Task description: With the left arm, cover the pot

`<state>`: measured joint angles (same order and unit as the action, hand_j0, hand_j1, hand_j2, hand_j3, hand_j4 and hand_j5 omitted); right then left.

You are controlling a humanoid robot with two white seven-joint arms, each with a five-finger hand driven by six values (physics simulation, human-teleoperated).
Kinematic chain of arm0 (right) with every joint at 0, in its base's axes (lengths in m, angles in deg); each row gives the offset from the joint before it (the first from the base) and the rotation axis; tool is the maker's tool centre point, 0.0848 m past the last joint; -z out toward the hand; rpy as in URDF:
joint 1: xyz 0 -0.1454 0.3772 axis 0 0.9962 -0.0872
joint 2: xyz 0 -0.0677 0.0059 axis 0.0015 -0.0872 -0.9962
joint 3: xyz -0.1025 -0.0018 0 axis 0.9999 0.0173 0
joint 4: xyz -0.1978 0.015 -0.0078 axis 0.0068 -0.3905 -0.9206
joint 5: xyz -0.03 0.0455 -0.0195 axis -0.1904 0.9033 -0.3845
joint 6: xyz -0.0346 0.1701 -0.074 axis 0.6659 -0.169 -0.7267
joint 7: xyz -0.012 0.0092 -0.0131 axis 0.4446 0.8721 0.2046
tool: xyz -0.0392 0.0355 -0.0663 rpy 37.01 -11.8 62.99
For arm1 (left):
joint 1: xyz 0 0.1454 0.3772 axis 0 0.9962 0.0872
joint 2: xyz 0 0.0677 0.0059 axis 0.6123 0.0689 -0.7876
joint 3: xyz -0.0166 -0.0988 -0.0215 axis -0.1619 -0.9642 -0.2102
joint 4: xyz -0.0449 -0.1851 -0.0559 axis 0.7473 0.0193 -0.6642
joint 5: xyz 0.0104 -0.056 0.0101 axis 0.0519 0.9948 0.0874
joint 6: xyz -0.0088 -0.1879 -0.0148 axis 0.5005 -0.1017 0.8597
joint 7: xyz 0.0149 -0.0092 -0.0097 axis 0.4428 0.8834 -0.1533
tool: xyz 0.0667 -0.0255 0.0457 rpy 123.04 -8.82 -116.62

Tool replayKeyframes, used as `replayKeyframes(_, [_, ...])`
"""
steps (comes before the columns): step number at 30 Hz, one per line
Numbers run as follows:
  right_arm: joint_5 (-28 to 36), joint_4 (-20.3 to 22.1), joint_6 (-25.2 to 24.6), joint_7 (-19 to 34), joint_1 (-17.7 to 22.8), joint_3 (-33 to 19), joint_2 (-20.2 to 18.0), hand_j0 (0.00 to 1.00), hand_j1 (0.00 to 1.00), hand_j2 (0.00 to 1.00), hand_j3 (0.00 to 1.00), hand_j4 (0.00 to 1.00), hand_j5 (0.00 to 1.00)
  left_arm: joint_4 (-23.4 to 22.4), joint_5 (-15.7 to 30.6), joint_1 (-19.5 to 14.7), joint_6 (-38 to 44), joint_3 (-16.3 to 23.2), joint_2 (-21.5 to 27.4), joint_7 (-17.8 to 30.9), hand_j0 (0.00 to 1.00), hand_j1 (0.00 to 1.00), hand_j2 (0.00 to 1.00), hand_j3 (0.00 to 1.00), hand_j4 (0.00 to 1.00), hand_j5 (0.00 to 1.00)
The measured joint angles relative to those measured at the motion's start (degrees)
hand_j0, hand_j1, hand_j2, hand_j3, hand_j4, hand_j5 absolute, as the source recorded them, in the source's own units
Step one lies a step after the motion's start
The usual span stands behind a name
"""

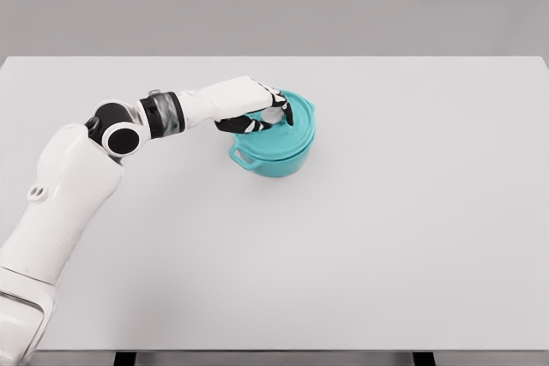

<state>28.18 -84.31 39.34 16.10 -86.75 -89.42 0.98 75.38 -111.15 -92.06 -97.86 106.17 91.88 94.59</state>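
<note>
White table (386, 237): one teal pot (276, 157), one lid (296, 117).

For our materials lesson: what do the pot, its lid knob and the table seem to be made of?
Pot: teal with a smooth, even sheen, looks like enamelled metal, perhaps glossy plastic; a render leaves it open.
Lid knob: pale grey-silver, likely metal, half hidden by the left hand.
Table: flat matte white without grain, suggests laminate or painted board.
</note>
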Motion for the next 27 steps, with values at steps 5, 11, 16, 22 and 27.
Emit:
replayKeyframes(5, [0.0, 0.0, 0.0, 0.0, 0.0, 0.0, 0.0, 1.00, 1.00, 1.00, 1.00, 1.00, 1.00, 0.0, 0.0, 0.0, 0.0, 0.0, 0.0, 0.0, 0.61, 0.61, 0.61, 0.61, 0.61, 0.61])
replayKeyframes(11, [0.0, 0.0, 0.0, 0.0, 0.0, 0.0, 0.0, 1.00, 1.00, 1.00, 1.00, 1.00, 1.00, 0.2, 0.2, 0.1, 0.0, 0.0, 0.0, 0.0, 0.61, 0.61, 0.61, 0.61, 0.61, 0.61])
replayKeyframes(16, [0.0, 0.0, 0.0, 0.0, 0.0, 0.0, 0.0, 1.00, 1.00, 1.00, 1.00, 1.00, 1.00, 0.4, 0.5, 0.2, 0.0, -0.1, 0.1, 0.0, 0.55, 0.55, 0.55, 0.55, 0.55, 0.55])
replayKeyframes(22, [0.0, 0.0, 0.0, 0.0, 0.0, 0.0, 0.0, 1.00, 1.00, 1.00, 1.00, 1.00, 1.00, 0.5, 0.6, 0.3, 0.0, -0.2, 0.2, -0.1, 0.54, 0.54, 0.54, 0.54, 0.54, 0.54])
replayKeyframes(27, [0.0, 0.0, 0.0, 0.0, 0.0, 0.0, 0.0, 1.00, 1.00, 1.00, 1.00, 1.00, 1.00, 0.7, 0.9, 0.3, 0.0, -0.1, 0.2, -0.1, 0.54, 0.54, 0.54, 0.54, 0.54, 0.54])
